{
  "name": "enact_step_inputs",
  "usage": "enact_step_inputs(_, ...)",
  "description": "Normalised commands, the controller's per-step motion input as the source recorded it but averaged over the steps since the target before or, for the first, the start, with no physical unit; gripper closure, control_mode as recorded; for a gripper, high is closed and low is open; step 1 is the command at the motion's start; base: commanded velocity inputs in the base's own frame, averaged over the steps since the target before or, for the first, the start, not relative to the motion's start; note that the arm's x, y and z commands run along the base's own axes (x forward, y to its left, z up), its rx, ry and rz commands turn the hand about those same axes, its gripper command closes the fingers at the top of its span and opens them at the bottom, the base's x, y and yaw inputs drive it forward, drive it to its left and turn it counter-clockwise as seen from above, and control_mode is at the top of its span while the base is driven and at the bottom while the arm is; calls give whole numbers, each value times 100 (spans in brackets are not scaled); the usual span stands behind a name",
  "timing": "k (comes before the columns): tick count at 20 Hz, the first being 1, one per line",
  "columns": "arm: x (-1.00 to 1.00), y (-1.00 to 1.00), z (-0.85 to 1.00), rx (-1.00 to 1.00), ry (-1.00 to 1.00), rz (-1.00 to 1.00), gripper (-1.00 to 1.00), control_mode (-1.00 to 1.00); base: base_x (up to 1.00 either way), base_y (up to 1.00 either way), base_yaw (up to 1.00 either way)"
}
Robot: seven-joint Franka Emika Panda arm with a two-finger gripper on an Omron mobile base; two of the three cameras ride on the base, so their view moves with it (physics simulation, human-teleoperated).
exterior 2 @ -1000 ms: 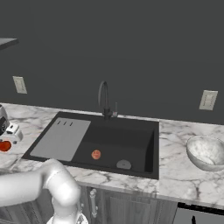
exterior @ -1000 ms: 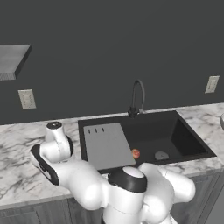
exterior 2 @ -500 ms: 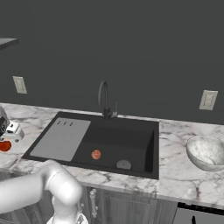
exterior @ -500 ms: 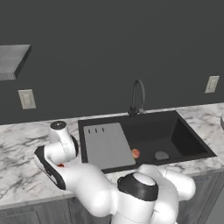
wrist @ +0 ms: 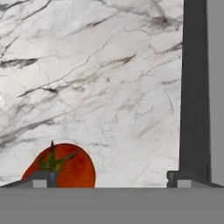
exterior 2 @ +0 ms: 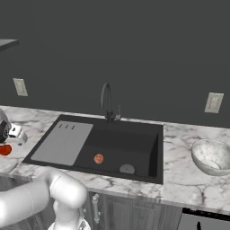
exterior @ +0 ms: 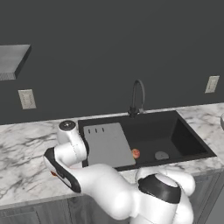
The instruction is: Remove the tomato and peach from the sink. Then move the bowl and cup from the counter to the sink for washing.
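- The end effector is seen with its two tips spread wide and nothing pinched between them; it hangs above the marble desk to the left of the sink.
- The tomato lies on the desk just by one fingertip, out of the basin; it also shows as a red ball at the left edge of the right base view.
- The peach rests on the floor of the sink, near the round drain and beside the grey panel.
- The peach is judged light, round and prone to rolling; its skin is probably soft, so a gentle squeeze across the widest part, from above, would suit it.
- The bowl stands on the desk to the right of the sink, well apart from the arm.
- The bowl is judged stiff, heavier than the fruit and too wide to span; it would best be taken by the rim, one finger inside and one outside.
- A slip is thought likely on the smooth glazed wall if the rim is pinched too shallowly.
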Motion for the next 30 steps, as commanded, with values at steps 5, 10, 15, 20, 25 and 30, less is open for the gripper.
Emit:
enact_step_inputs(5,-16,-33,22,4,0,0,-100,-100,0,0,0)
enact_step_inputs(10,-14,-35,20,4,0,-1,-100,-100,0,0,0)
enact_step_inputs(15,-12,-36,13,1,0,-3,-100,-100,0,0,0)
enact_step_inputs(20,-11,-36,9,0,0,-5,-100,-100,0,0,0)
enact_step_inputs(25,-8,-35,7,0,0,-7,-100,-100,0,0,0)
enact_step_inputs(30,-1,-35,7,0,0,-10,-100,-100,0,0,0)
